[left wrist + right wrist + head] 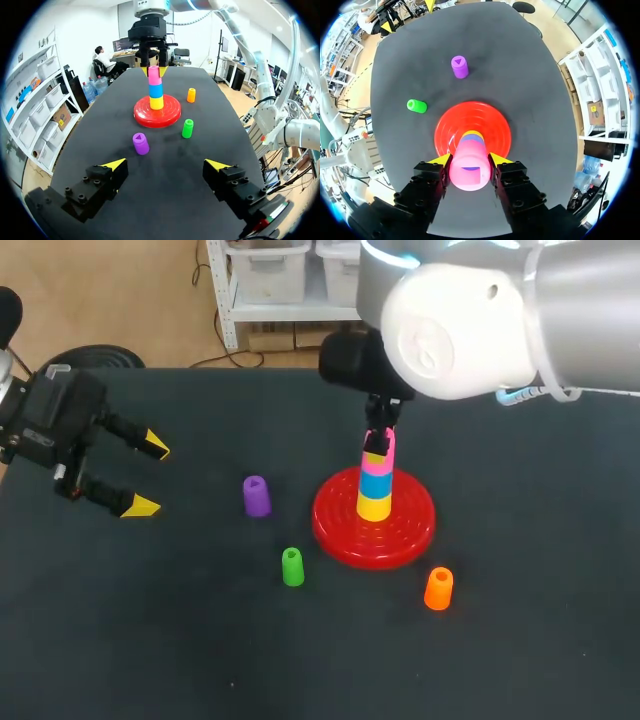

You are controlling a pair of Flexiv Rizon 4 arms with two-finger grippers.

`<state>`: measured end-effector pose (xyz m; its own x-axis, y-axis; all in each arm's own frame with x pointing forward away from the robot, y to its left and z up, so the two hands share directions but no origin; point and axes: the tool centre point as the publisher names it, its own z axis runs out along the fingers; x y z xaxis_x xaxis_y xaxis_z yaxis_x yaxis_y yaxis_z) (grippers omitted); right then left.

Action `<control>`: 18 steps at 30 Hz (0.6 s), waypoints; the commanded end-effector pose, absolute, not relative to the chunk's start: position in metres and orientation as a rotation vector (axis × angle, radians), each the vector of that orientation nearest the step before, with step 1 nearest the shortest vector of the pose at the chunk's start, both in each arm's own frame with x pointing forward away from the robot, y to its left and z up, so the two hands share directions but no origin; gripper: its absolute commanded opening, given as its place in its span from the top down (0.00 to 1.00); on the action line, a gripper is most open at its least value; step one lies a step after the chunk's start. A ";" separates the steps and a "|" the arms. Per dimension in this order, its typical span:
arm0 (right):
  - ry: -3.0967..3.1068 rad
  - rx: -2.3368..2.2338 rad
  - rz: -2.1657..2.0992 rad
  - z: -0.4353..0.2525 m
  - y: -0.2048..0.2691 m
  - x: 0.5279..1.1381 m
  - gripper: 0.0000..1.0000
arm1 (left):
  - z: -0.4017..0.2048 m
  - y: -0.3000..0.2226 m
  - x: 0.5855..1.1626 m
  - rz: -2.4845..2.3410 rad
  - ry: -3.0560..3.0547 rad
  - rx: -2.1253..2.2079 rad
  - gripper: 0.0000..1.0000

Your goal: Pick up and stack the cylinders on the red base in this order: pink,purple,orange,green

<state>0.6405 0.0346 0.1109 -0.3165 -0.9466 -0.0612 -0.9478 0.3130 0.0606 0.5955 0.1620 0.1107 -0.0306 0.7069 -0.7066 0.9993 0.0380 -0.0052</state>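
Right gripper is being shown closed on a pink plastic cylinder, which is being held atop a blue cylinder and a yellow cylinder on the round red base. The pink step is being judged nearly done, with release not yet made. A purple cylinder, a green cylinder and an orange cylinder are resting apart on the black table, unstacked. Left gripper is being held open and empty over the table's left side.
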 end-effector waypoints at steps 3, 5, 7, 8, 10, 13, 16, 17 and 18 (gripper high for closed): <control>2.533 -1.817 0.135 0.100 0.033 0.639 1.00 | 0.110 0.162 0.596 -0.717 1.790 1.721 0.00; 2.533 -1.814 0.136 0.100 0.033 0.639 1.00 | 0.110 0.162 0.596 -0.717 1.790 1.721 0.00; 2.531 -1.813 0.138 0.101 0.033 0.639 1.00 | 0.110 0.162 0.596 -0.717 1.790 1.721 0.00; 2.527 -1.814 0.140 0.102 0.033 0.639 1.00 | 0.110 0.162 0.596 -0.717 1.790 1.721 0.00; 2.519 -1.815 0.146 0.104 0.033 0.638 1.00 | 0.110 0.162 0.596 -0.717 1.790 1.721 0.00; 2.507 -1.805 0.152 0.108 0.032 0.637 0.00 | 0.110 0.162 0.596 -0.717 1.790 1.721 0.00; 2.502 -1.791 0.147 0.113 0.031 0.635 0.00 | 0.110 0.162 0.596 -0.717 1.790 1.721 0.00; 2.500 -1.785 0.143 0.115 0.031 0.635 0.00 | 0.110 0.162 0.596 -0.717 1.790 1.721 0.00; 2.500 -1.771 0.134 0.117 0.029 0.635 0.00 | 0.110 0.162 0.596 -0.717 1.790 1.721 0.00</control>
<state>0.6430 0.0350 0.1120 -0.3251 -0.9406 -0.0976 -0.9456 0.3218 0.0484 0.5955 0.1620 0.1107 -0.0305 0.7069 -0.7066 0.9993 0.0380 -0.0052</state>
